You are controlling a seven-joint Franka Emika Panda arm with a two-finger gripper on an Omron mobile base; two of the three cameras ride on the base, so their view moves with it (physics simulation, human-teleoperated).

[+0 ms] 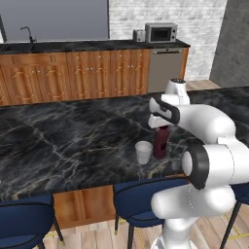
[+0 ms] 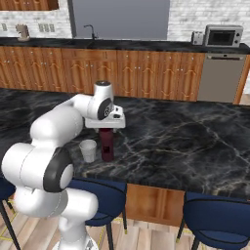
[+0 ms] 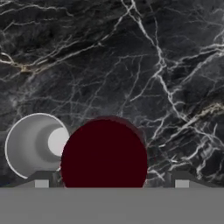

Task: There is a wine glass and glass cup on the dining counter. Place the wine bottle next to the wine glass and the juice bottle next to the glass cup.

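Juice bottle (image 3: pixel 104 155) upright between pincer (image 3: pixel 111 183) fingertips, beside glass cup (image 3: pixel 37 145).

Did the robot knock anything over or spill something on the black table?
No, nothing stands out. The juice bottle stands upright on the dining counter, right beside the upright glass cup. The gripper sits over the bottle, jaws on either side. No spill or breakage shows.

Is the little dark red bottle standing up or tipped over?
Standing up: the juice bottle rises straight from the dining counter, beside the glass cup.
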